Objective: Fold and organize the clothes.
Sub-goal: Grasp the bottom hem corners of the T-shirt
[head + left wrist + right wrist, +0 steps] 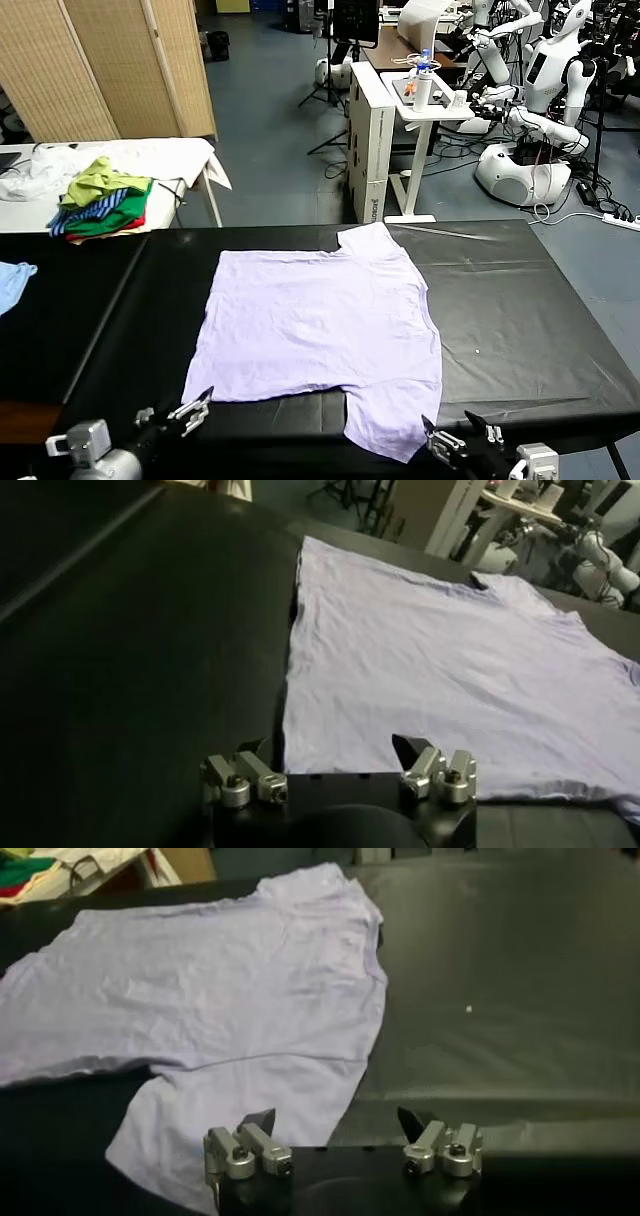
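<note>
With the shirt (318,335) flat mid-table and both my grippers, left (190,413) at 7 o'clock and right (443,438) at 5, spread wide and empty, I worry thin fabric bunches or slips from a shallow pinch.

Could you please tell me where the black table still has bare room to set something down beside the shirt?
Bare table lies right of the lavender T-shirt, out to the far edge. Another bare strip runs left of it, toward the light blue cloth. The near edge is crowded: sleeve, left gripper, right gripper.
</note>
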